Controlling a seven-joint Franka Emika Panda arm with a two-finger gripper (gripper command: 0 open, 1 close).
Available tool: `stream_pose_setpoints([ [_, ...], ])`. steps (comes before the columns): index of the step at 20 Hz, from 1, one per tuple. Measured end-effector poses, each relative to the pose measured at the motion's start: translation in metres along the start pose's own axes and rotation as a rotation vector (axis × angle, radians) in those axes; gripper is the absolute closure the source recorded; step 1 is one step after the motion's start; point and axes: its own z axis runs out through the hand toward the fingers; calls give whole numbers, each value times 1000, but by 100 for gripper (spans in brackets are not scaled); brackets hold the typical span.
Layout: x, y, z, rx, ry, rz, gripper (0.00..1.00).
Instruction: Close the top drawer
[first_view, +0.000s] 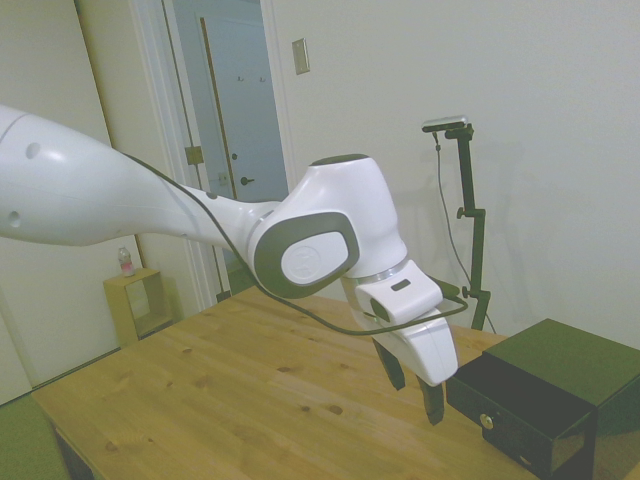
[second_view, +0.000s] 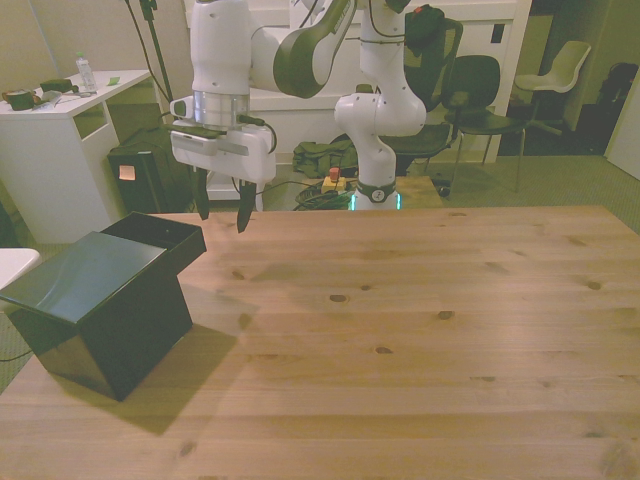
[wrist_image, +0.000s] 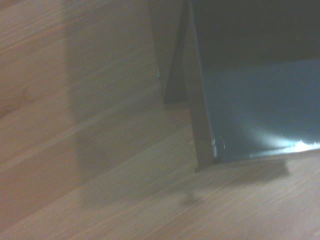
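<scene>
A wooden table (second_view: 420, 330) is seen with a small black cabinet (second_view: 95, 300) set at the front view's left edge. Its top drawer (second_view: 160, 235) is pulled out toward the far side of the table, and its pale-gold knob (first_view: 487, 421) is shown in the side view. The gripper (second_view: 221, 212) is held just beyond the drawer's open front, slightly above it, fingers apart and empty, pointing down. The drawer's travel runs from the gripper back into the cabinet, so a push along that line is judged to be what is needed. In the blurred wrist view, what is probably the drawer's corner (wrist_image: 210, 150) is seen close by.
</scene>
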Motion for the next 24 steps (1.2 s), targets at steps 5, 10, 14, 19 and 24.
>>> stream_pose_setpoints([
  [5,5,-6,10,-19,-7,-2,100],
  [10,4,-8,9,-19,-7,-18,100],
  [14,6,-6,10,-18,-9,-17,100],
  [19,14,1,8,-10,-12,8,100],
  [24,28,14,7,-5,-12,34,100],
])
